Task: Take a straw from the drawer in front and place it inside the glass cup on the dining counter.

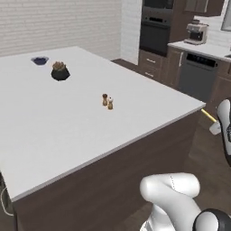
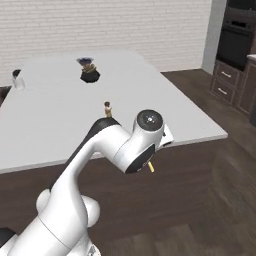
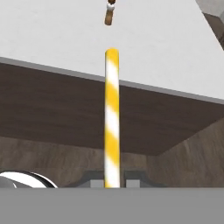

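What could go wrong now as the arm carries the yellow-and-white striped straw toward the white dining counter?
The gripper pinches only the bottom end of the yellow-and-white striped straw, so it may tilt or slip. The straw sits level with the white dining counter's edge and could hit it. The two small brown shakers stand in the likely path toward the small clear glass cup.

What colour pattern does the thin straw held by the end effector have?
The thin straw has yellow and white spiral stripes, clearest in the hand view.

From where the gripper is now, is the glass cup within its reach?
Probably not. The gripper, shut on the straw, sits beside the dining counter, while the glass cup stands far along its left edge.
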